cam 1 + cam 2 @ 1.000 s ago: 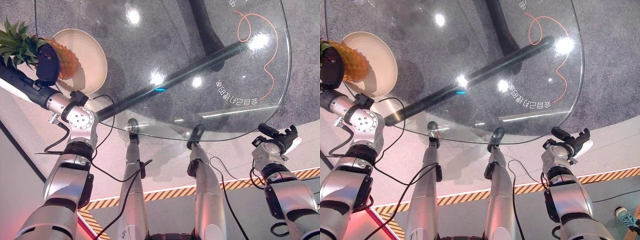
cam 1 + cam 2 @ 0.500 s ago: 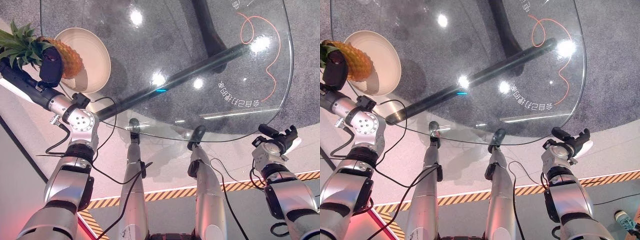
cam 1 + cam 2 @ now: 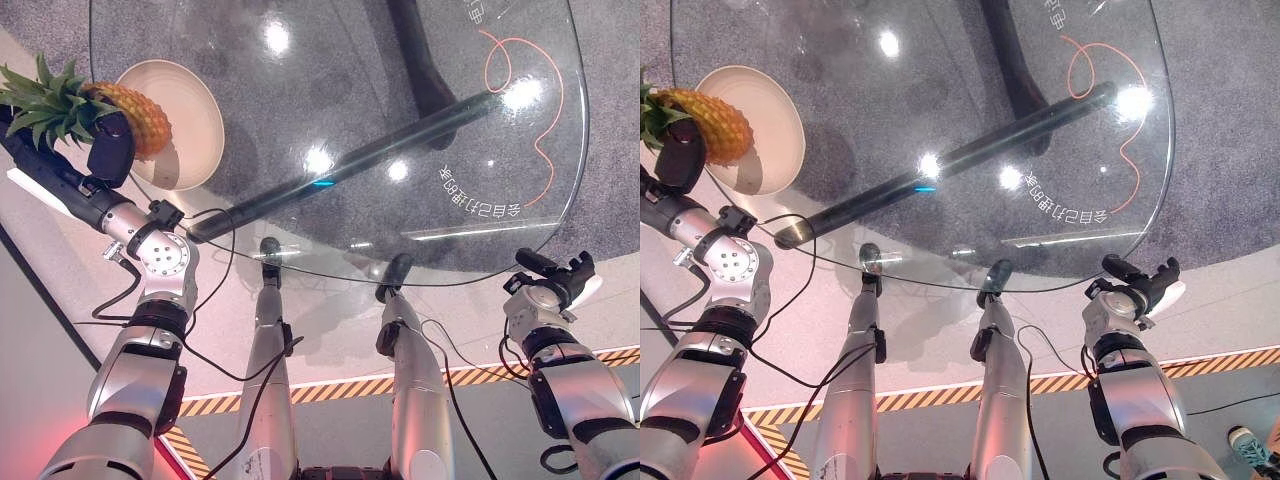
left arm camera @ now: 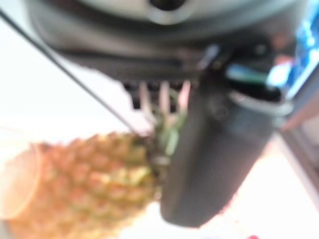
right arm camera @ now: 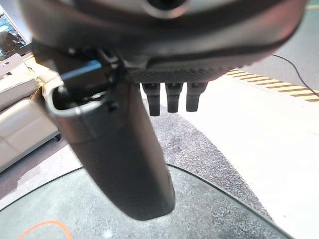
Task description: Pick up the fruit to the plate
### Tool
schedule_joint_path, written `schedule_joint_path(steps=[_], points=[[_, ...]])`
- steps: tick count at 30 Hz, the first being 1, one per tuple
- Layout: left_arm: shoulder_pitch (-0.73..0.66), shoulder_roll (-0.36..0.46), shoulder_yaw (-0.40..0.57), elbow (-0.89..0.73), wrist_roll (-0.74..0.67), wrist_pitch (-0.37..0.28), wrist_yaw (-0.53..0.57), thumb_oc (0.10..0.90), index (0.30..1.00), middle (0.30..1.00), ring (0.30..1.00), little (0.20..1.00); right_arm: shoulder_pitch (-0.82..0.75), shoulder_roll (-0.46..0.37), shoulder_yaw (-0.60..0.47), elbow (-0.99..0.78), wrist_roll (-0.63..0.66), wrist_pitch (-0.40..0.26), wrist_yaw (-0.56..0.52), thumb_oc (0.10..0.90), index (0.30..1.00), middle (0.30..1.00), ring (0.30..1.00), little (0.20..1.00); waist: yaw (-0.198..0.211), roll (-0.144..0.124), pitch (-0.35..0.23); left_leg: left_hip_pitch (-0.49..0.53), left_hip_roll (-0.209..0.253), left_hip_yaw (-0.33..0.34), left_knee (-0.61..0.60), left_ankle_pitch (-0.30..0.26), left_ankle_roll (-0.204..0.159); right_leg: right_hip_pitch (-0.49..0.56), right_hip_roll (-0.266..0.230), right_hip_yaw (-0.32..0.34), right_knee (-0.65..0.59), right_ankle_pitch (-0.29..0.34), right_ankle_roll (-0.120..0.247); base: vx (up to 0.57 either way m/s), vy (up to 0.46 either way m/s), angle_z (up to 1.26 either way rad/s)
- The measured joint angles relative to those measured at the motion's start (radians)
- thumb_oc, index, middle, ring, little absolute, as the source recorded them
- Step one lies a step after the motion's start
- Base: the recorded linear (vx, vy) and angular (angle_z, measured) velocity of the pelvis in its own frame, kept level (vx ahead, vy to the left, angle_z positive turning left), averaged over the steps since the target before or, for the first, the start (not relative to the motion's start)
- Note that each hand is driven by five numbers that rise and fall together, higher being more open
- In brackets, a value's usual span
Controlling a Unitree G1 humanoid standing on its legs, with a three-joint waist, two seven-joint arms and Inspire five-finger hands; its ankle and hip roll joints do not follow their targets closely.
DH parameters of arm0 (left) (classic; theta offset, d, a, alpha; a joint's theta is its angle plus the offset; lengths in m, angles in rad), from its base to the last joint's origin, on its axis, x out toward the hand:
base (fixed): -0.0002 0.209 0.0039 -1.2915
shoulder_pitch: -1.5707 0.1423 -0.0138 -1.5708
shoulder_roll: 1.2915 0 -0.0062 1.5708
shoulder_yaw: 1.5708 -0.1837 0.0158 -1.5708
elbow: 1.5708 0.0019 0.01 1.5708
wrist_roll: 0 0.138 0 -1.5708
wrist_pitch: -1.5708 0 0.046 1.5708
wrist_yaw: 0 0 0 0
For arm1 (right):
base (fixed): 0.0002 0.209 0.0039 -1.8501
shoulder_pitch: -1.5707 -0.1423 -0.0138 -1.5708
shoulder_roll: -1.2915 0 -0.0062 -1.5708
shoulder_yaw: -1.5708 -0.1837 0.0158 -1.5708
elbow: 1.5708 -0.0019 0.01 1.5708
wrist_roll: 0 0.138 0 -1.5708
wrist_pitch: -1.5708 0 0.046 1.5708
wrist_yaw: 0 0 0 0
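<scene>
The left hand (image 3: 108,152) is holding the pineapple (image 3: 128,117) with its thumb and fingers curled around it, close to where the green leaves (image 3: 48,100) start. The yellow body of the pineapple is sticking out past the hand and is over the near edge of the plate (image 3: 195,120). I cannot tell if the fruit is touching the plate or is just above it. The leaves are pointing the other way, away from the plate and past the edge of the table (image 3: 400,100). In the left wrist view the pineapple (image 4: 79,184) is sitting right beside the dark thumb (image 4: 214,159), and the pale plate (image 4: 15,184) is showing at its far end. The plate is lying on the glass table, just ahead of the left hand. The right hand (image 3: 560,280) is hanging far off on the other side, just off the near edge of the table, holding nothing. Its fingers (image 5: 172,97) are looking loose and straight, not curled. An orange line (image 3: 520,90) is printed in loops on the glass ahead of the right hand.
</scene>
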Motion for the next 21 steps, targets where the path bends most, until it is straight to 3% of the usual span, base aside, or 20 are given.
schedule_joint_path(steps=[21], points=[[0.036, -0.027, -0.041, -0.052, 0.044, -0.004, -0.024, 0.800, 0.900, 0.900, 0.900, 0.900, 0.008, 0.000, -0.018, 0.012, 0.000, -0.006, -0.002, 0.800, 0.900, 0.900, 0.900, 0.900, 0.017, 0.003, 0.000, -0.003, -0.014, -0.005, -0.001, -0.001, 0.003, 0.001, -0.014, -0.005, 0.001, -0.005, 0.007, 0.00, 0.003, 0.01]])
